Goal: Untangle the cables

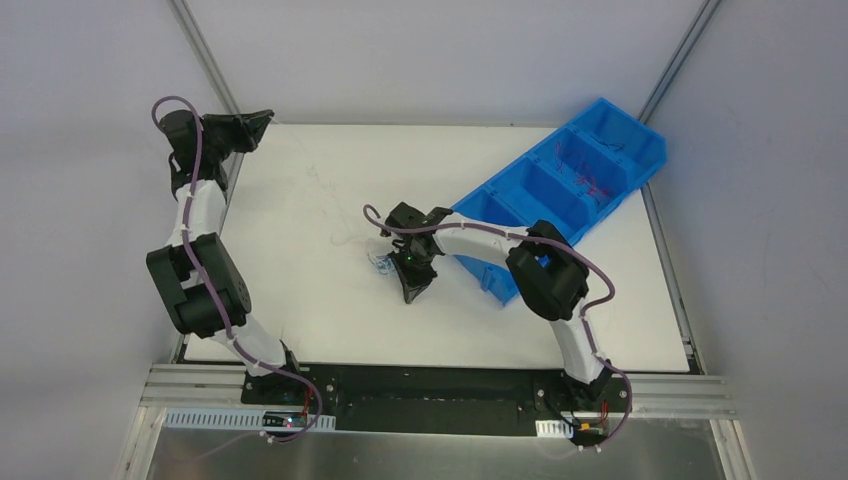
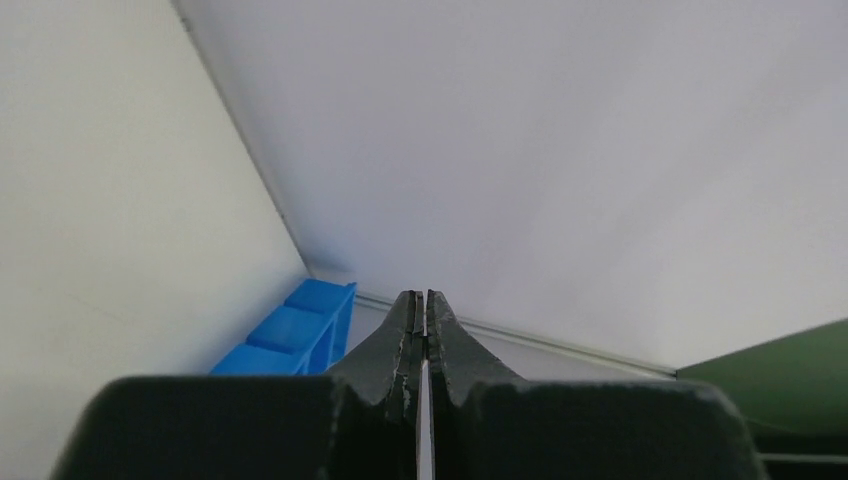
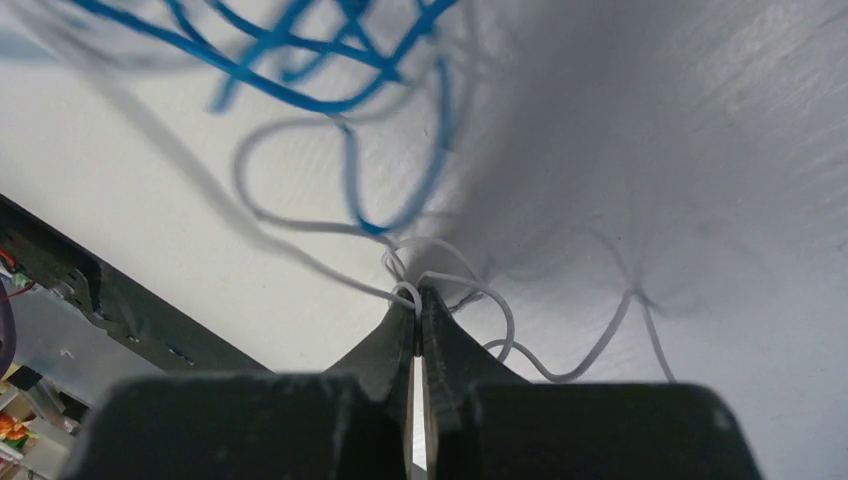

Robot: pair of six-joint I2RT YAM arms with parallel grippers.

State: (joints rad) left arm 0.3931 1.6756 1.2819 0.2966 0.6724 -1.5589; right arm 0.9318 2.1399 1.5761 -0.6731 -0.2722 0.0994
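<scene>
Cables (image 1: 380,263) pinched at the right gripper's (image 3: 419,300) closed tips.
White strand gripped, blue loops just beyond, all on the white table (image 1: 300,310); blue bin (image 1: 560,190) behind the gripper; left gripper (image 2: 425,300) closed on a thin white strand, facing pale walls (image 2: 600,150).

Left arm (image 1: 195,280): elbow folded at near left, forearm up to the far-left corner. Left gripper (image 2: 425,300) is raised, pointing right, jaws pressed together on a thin white strand. Right arm (image 1: 550,280): elbow bent at right, forearm reaching left to mid-table. Right gripper (image 3: 420,295) is low, tips closed, pinching a white strand of the cables (image 3: 441,130).
</scene>
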